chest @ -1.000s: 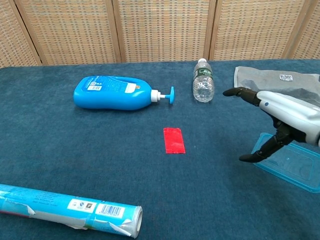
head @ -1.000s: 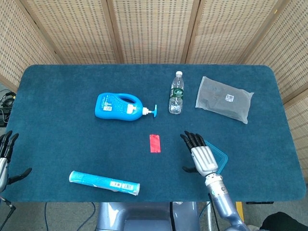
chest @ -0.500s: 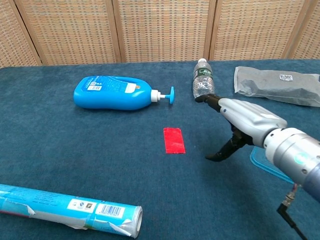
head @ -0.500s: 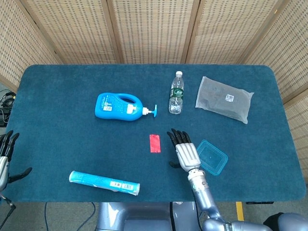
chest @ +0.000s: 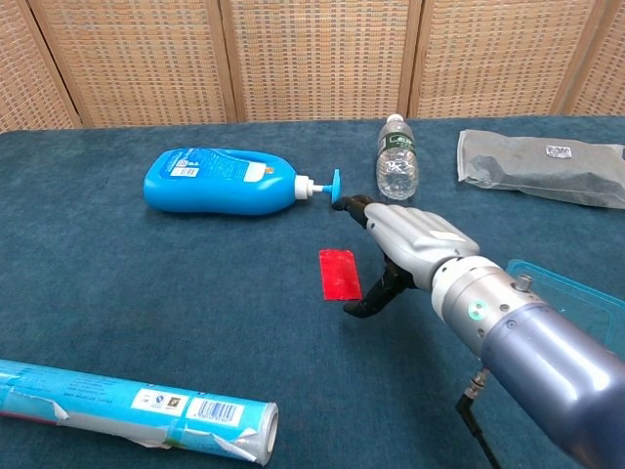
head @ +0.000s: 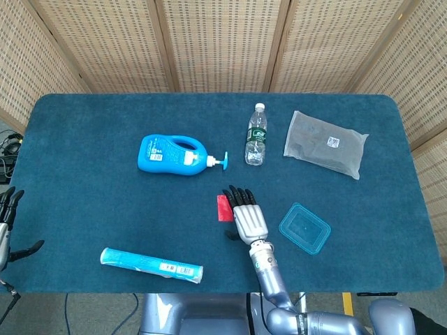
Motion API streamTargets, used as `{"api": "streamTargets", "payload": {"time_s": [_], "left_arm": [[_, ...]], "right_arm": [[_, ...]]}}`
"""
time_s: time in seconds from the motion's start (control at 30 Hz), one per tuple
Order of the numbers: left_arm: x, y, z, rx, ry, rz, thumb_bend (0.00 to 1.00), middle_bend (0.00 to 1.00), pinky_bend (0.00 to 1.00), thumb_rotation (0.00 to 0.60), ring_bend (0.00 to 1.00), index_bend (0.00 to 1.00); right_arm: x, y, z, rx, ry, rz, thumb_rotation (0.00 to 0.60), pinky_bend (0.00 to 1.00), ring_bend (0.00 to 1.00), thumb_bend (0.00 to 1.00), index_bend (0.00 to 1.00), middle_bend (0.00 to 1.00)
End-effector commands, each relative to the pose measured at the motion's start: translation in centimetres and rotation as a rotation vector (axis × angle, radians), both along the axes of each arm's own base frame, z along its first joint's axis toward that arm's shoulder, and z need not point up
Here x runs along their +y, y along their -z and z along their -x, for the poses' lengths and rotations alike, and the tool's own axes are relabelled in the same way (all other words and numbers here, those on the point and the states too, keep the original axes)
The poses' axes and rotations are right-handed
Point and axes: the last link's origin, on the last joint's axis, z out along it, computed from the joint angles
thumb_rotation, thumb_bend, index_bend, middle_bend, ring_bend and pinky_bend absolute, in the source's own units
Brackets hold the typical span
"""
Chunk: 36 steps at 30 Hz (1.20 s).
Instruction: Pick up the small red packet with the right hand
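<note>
The small red packet (head: 223, 207) (chest: 339, 274) lies flat on the blue table cloth, near the middle. My right hand (head: 246, 216) (chest: 397, 244) hovers just to the right of it with fingers spread and the thumb hanging down close to the packet's right edge, holding nothing. In the head view the hand covers the packet's right side. My left hand (head: 8, 227) shows only at the far left edge of the head view, off the table, fingers apart and empty.
A blue pump bottle (head: 172, 153) (chest: 225, 181) lies on its side behind the packet. A water bottle (head: 257, 135) (chest: 395, 159), a grey bag (head: 325, 143) (chest: 542, 166), a clear blue lid (head: 304, 228) (chest: 586, 298) and a rolled tube (head: 150, 264) (chest: 132, 405) also lie on the cloth.
My right hand has swept left from over the blue lid to right beside the red packet. The lid is now uncovered. The left hand stays put.
</note>
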Motion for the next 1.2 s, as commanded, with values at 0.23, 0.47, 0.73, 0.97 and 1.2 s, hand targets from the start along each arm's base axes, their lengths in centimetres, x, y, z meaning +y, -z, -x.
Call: {"api": "streamTargets", "payload": {"time_s": [0.23,0.47,0.73,0.97,1.2], "left_arm": [[0.1,-0.3,0.2,-0.009,-0.009,-0.005,0.14,0.0,0.0,0.6,0.0,0.0],[0.2,-0.5,0.3,-0.017,-0.012,-0.009,0.14,0.0,0.0,0.6,0.0,0.0],[0.1,-0.6,0.4,-0.017,-0.011,-0.014,0.14,0.0,0.0,0.6,0.0,0.0],[0.2,-0.7,0.4,-0.019,-0.015,-0.017,0.14,0.0,0.0,0.6,0.0,0.0],[0.2,-0.8,0.4,-0.019,-0.01,-0.021,0.14,0.0,0.0,0.6,0.0,0.0]], "right_arm": [[-0.7,1.3,-1.3,0.003,-0.002,-0.005,0.6,0.0,0.0,0.34,0.0,0.0],[-1.2,2.1,-1.3,0.022,0.006,-0.006,0.6,0.0,0.0,0.34,0.0,0.0],[-1.8,2.5,-1.0,0.049,0.005,0.008,0.6,0.0,0.0,0.34,0.0,0.0],[-1.9,2.6,-0.8,0.066,0.004,0.014,0.6,0.0,0.0,0.34,0.0,0.0],[-2.1,2.8,-0.5,0.082,0.011,0.014,0.6,0.0,0.0,0.35,0.0,0.0]]}}
